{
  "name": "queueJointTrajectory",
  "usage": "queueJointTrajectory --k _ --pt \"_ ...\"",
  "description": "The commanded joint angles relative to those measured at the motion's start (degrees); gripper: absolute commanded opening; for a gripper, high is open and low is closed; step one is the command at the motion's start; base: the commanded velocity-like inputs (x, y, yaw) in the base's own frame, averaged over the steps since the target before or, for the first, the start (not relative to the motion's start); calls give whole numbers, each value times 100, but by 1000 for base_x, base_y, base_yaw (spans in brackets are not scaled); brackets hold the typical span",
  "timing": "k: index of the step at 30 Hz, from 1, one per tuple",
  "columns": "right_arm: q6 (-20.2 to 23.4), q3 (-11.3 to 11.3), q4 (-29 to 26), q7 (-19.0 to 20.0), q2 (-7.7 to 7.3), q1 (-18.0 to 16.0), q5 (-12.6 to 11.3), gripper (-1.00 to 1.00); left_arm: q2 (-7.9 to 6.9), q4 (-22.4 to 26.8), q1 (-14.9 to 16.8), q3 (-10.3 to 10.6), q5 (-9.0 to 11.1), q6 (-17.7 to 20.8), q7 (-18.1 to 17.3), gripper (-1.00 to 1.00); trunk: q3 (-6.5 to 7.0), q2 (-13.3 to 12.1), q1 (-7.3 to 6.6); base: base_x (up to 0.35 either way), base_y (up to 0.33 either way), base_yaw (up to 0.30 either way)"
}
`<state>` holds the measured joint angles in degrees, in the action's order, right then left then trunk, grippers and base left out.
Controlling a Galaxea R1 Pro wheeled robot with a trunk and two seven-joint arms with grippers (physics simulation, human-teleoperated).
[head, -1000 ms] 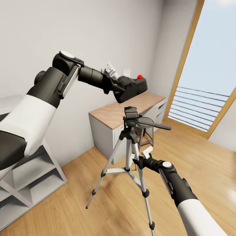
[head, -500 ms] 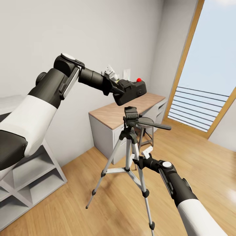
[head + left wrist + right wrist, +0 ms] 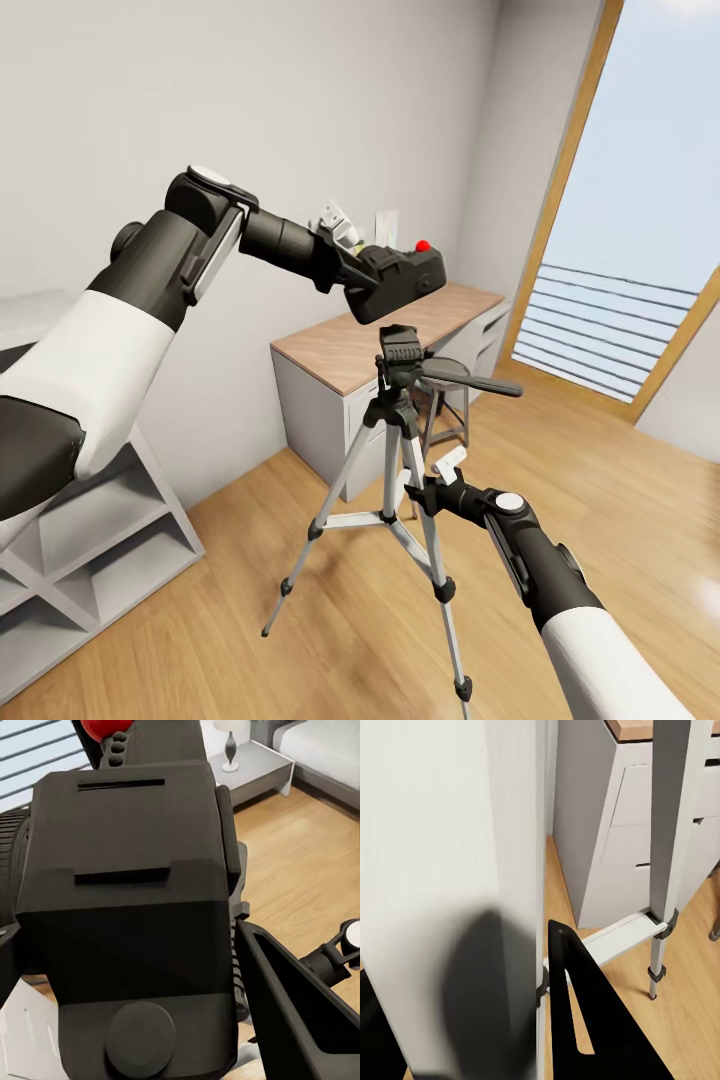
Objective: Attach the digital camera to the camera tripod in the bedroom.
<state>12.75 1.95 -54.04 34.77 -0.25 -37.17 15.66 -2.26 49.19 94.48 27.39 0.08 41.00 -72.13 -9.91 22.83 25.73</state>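
Observation:
My left gripper (image 3: 372, 270) is shut on the digital camera (image 3: 402, 281), a black box with a red button on top. I hold it tilted, just above the black head of the camera tripod (image 3: 401, 349), with a small gap between them. Seen from the left wrist, the digital camera (image 3: 127, 907) sits close up against a black finger (image 3: 300, 1020). The tripod stands on the wood floor, its pan handle (image 3: 478, 383) pointing right. Low down, my right gripper (image 3: 414, 491) is shut on a silver tripod leg (image 3: 450, 870), which fills the space beside a black finger (image 3: 592, 1020).
A wood-topped desk (image 3: 340, 350) with grey drawers stands behind the tripod, with a round stool (image 3: 446, 372) beside it. A tall wood-framed window (image 3: 640, 230) lies to the right. White shelving (image 3: 90, 540) stands at the lower left. Open floor lies right of the tripod.
My left arm has lowered the camera slightly toward the tripod head. The right arm and the tripod have not moved.

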Motion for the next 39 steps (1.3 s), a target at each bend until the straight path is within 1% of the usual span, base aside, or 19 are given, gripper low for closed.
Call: queueJointTrajectory --k 1,13,20,22,23,25,26,29,33,39 --pt "9 8 377 3 -1 -1 504 -100 -3 -5 9 10 0 35 -21 -100 -14 9 5 0 0 0" --pt "9 8 377 3 -1 -1 498 -100 -11 -201 9 20 -7 -74 -21 -100 -14 9 5 0 0 0" --pt "9 8 377 3 -1 -1 501 -100 -8 -463 9 23 -14 -91 -19 -100 -14 9 5 0 0 0" --pt "9 8 377 3 -1 -1 502 -100 12 -551 9 26 -15 -116 -12 -100 -14 9 5 0 0 0" --pt "9 8 377 3 -1 -1 503 -100 23 -584 9 27 -14 -146 -10 -100 -14 9 5 0 0 0" --pt "9 8 377 3 -1 -1 506 -100 58 -700 9 25 -6 -330 -7 -100 -14 9 5 0 0 0" --pt "9 8 377 3 -1 -1 506 -100 79 -794 9 24 0 -496 -6 -100 -14 9 5 0 0 0" --pt "9 8 377 3 -1 -1 501 -100 149 -1090 9 25 3 -828 -7 -100 -14 9 5 0 0 0" --pt "9 8 377 3 -1 -1 493 -100 218 -1326 9 22 14 -973 -10 -100 -14 9 5 0 0 0" --pt "9 8 377 3 -1 0 491 -100 242 -1351 9 6 32 -1021 -16 -100 -14 9 5 0 0 0"
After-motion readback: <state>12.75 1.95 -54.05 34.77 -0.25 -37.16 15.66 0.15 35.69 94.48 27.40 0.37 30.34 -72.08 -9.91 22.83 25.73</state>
